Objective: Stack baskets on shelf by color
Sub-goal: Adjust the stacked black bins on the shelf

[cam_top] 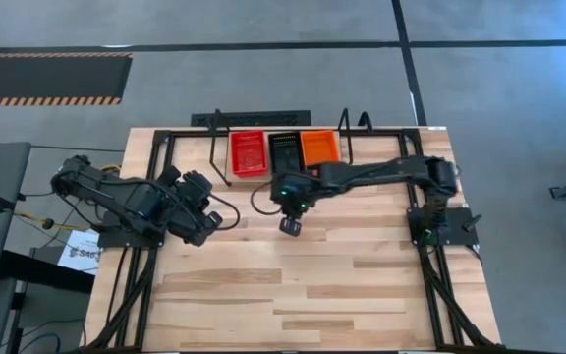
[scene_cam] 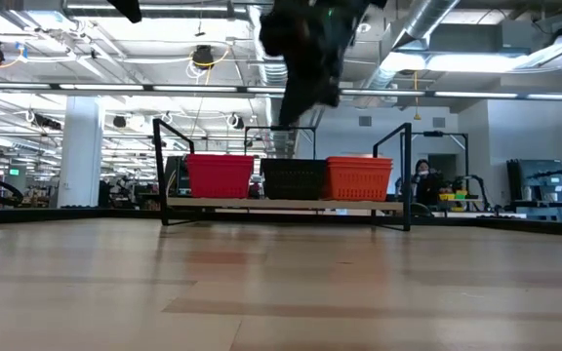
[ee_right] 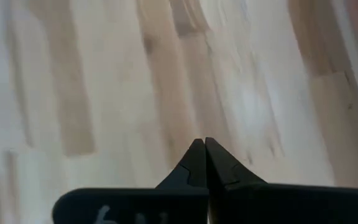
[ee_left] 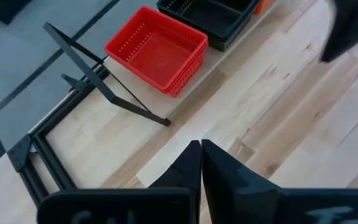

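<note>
Three basket stacks stand side by side with their bottoms on the shelf [cam_top: 268, 175] at the table's far edge: red [cam_top: 248, 152], black [cam_top: 285, 149] and orange [cam_top: 319, 147]. In the low view the red baskets [scene_cam: 220, 176], black baskets [scene_cam: 293, 178] and orange baskets [scene_cam: 359, 178] sit between the wire uprights. My right gripper [cam_top: 290, 225] hangs shut over bare tabletop just near of the shelf; its fingers [ee_right: 202, 163] touch nothing. My left gripper [cam_top: 200, 218] waits shut at the table's left side, with the red baskets [ee_left: 157, 50] ahead of it [ee_left: 201, 163].
The wooden tabletop [cam_top: 303, 285] stretches bare toward its near edge. Black arm mounts and rails [cam_top: 440, 226] run along the left and right sides. The shelf's wire uprights [ee_left: 98, 81] stand at both ends of the board. A person [scene_cam: 420, 180] sits in the room beyond.
</note>
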